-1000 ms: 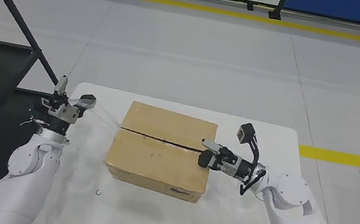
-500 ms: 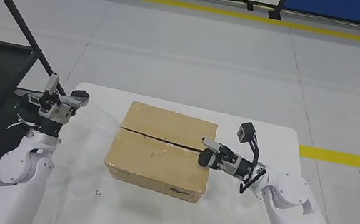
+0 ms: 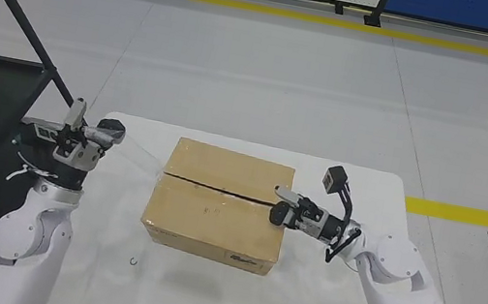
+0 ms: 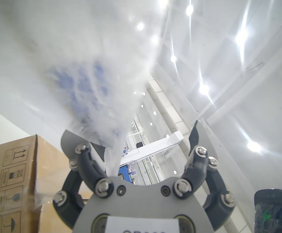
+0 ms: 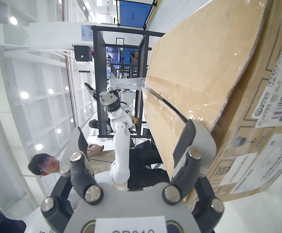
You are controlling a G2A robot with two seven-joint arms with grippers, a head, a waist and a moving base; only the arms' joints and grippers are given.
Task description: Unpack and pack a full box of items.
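A brown cardboard box (image 3: 214, 208) stands in the middle of the white table (image 3: 200, 292), its top flaps down with a seam across. A strip of clear tape (image 3: 139, 159) runs from the box's left top edge to my left gripper (image 3: 94, 129), which is raised off the table's left end. In the left wrist view that gripper (image 4: 146, 143) is open, and the tape (image 4: 99, 92) clings to one finger (image 4: 97, 150). My right gripper (image 3: 279, 207) is open at the box's right top edge; one finger (image 5: 185, 141) lies against the box (image 5: 198, 66).
A black metal frame (image 3: 11, 23) stands off the table's left side, close to the left arm. A small ring-like bit (image 3: 134, 261) lies on the table in front of the box. White table surface stretches in front of and to either side of the box.
My left gripper has moved left, away from the box, and turned upward, drawing the tape strip out longer. The right arm and the box have kept still.
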